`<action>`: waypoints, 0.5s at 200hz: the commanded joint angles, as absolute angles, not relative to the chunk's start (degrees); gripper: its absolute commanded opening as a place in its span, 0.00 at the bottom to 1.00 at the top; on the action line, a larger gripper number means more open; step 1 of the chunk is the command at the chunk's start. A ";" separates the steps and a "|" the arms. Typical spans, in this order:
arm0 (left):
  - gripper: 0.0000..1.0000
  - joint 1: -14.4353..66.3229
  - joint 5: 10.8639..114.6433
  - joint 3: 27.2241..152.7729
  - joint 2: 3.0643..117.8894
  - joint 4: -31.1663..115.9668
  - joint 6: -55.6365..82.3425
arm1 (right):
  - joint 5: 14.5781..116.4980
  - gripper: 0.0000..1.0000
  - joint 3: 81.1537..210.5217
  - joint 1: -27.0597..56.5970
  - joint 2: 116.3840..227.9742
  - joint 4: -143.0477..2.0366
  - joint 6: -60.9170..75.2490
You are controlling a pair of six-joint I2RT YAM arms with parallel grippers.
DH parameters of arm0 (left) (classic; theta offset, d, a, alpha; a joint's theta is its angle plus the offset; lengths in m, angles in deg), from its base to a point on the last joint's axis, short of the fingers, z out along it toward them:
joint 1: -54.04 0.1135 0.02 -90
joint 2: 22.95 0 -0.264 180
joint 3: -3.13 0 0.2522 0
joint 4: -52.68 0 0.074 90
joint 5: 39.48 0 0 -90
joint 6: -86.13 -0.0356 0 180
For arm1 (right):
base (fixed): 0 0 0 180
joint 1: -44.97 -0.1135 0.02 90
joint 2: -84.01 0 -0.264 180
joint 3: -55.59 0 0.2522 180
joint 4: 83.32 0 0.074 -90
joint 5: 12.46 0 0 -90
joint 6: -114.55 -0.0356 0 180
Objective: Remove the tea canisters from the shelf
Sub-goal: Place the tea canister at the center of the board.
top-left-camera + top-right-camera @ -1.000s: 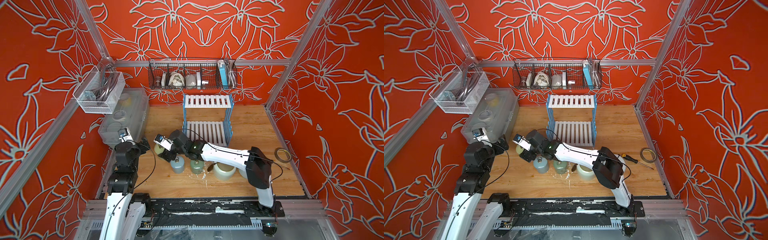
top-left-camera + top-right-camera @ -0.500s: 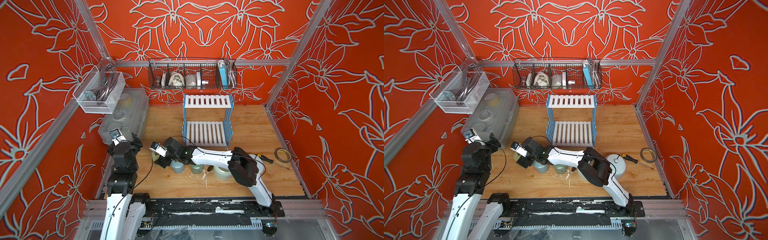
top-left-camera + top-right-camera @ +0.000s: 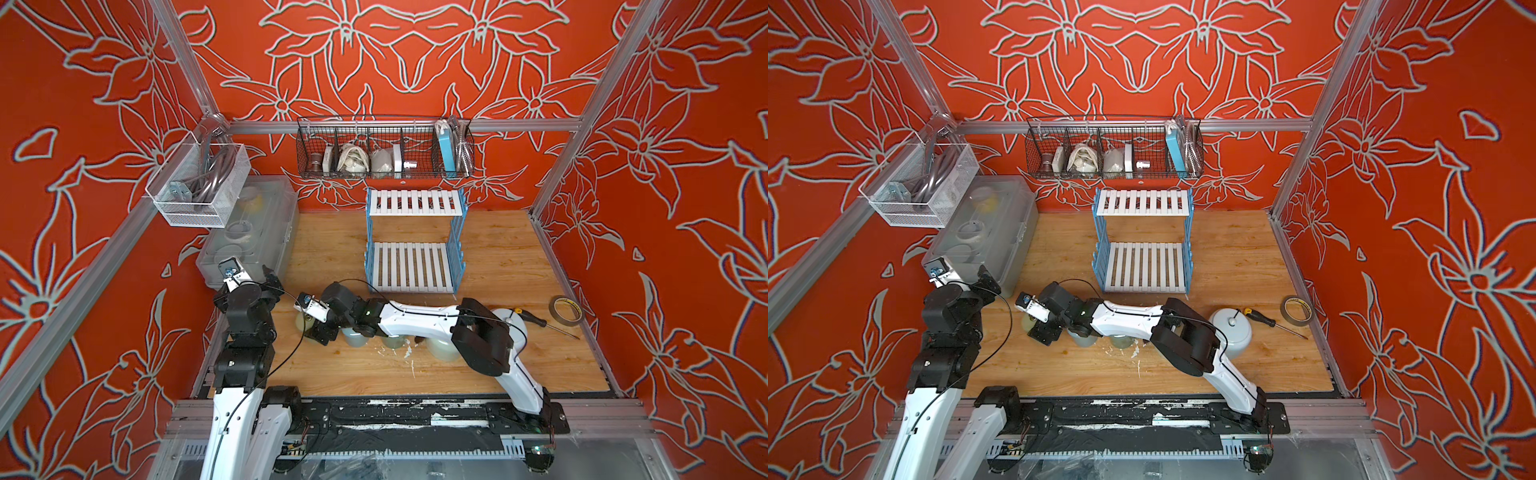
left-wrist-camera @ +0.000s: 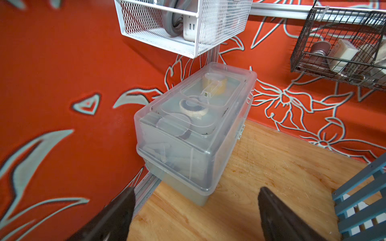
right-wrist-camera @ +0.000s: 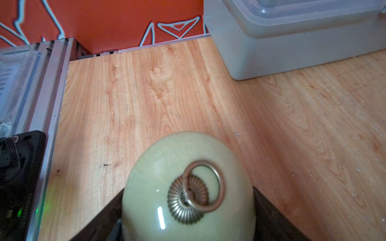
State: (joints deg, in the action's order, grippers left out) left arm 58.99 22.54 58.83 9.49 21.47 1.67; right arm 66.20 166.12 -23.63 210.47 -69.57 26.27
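Note:
The shelf point(image 3: 411, 266) point(image 3: 1144, 266) stands at the back middle with both slatted tiers bare. My right gripper point(image 3: 307, 326) point(image 5: 188, 210) is shut on the olive ring-topped canister point(image 3: 300, 322) point(image 5: 188, 187), low at the table's left front. The dark fingers point(image 5: 269, 210) press on both of its sides. Under my right arm, on the table, stand the blue-grey canister point(image 3: 355, 337), the green canister point(image 3: 392, 341) and the cream canister point(image 3: 440, 349). The white canister point(image 3: 1231, 330) sits to their right. My left gripper point(image 3: 266, 278) point(image 4: 196, 200) is open and holds nothing, beside the plastic box.
A clear lidded plastic box point(image 3: 249, 232) point(image 4: 194, 129) lies along the left wall under a white mesh basket point(image 3: 199, 187). A black wire basket point(image 3: 382, 149) hangs on the back wall. A screwdriver point(image 3: 540, 322) and a tape roll point(image 3: 565, 309) lie at the right.
My right gripper has carried the olive canister to the left and toward the front. My left arm has pulled back toward the plastic box, its jaws a little narrower.

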 commanded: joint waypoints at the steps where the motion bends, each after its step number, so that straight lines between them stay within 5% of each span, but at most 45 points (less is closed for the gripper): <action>1: 0.91 59.15 22.50 58.32 9.00 22.82 1.10 | 67.31 0.22 166.15 -24.14 210.53 -75.34 27.27; 100: 0.91 59.08 23.19 58.41 8.88 22.48 1.32 | 67.43 0.32 162.14 -24.41 210.31 -76.78 26.39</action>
